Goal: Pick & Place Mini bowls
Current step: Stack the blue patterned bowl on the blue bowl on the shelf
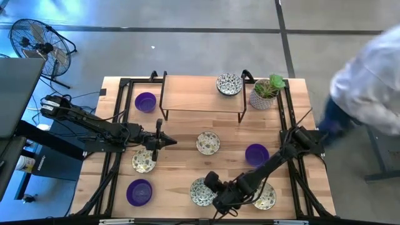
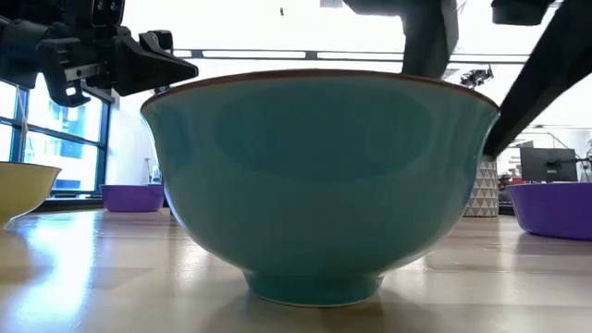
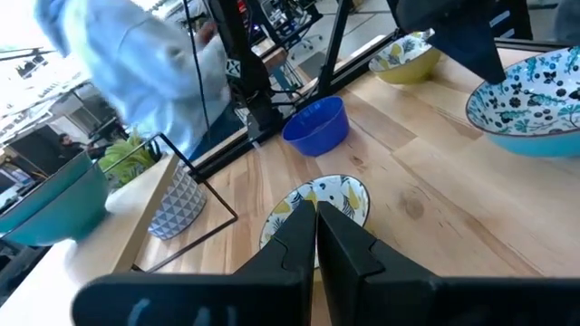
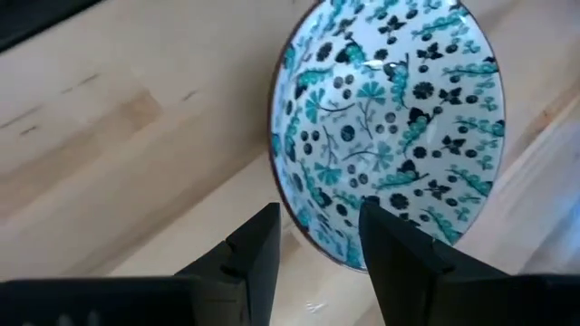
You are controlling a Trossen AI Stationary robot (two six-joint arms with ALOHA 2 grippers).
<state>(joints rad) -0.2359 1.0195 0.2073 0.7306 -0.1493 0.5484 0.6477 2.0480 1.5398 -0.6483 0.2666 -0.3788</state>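
Several mini bowls stand on the wooden table (image 1: pixel 181 119), some purple (image 1: pixel 139 191), some patterned. My right gripper (image 4: pixel 317 226) hangs open over the near rim of a bowl with a teal flower pattern (image 4: pixel 390 127), which stands near the table's front edge (image 1: pixel 200 192). One finger shows on either side of that rim. In the low view this bowl (image 2: pixel 319 185) fills the picture with its teal outside. My left gripper (image 1: pixel 167 142) is shut, level and holds nothing, left of the centre bowl (image 1: pixel 208 142), which shows below its fingers (image 3: pixel 335 195).
A black-framed wooden shelf (image 1: pixel 203 97) at the back carries a patterned bowl (image 1: pixel 229 84). Beside it stands a potted plant (image 1: pixel 265 92). Another patterned bowl (image 1: pixel 265 197) lies right of my right gripper, and a purple one (image 1: pixel 257 154) under its arm. A person (image 1: pixel 369 75) stands at the table's right.
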